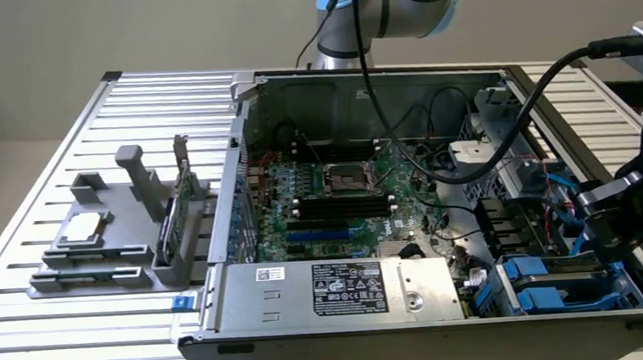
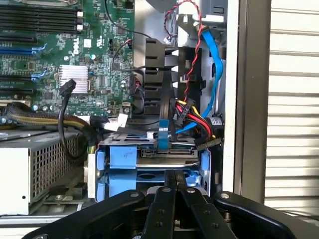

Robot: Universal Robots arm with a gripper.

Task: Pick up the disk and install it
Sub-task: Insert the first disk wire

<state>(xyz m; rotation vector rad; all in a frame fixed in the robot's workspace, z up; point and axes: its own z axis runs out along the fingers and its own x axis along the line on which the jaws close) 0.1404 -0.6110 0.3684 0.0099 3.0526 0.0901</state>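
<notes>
The disk (image 2: 149, 158) sits low in the drive bay at the corner of the open computer case (image 1: 250, 91). Its blue carrier rails frame a grey edge, and its flat top is mostly hidden. In the exterior view the blue rails of the disk (image 1: 545, 287) lie at the case's lower right, right below my gripper (image 1: 605, 249). In the wrist view my gripper (image 2: 175, 175) has its two black fingers pressed together, shut, with nothing between them, their tips right at the disk's near edge. Whether they touch it I cannot tell.
A bundle of red, yellow, black and blue cables (image 2: 192, 112) hangs just behind the bay. The power supply (image 1: 346, 289) lies beside it, and the motherboard (image 1: 334, 196) further in. A grey fixture (image 1: 100, 255) on the exterior view's left holds a small silver chip (image 1: 81, 229) and a green card (image 1: 169, 216).
</notes>
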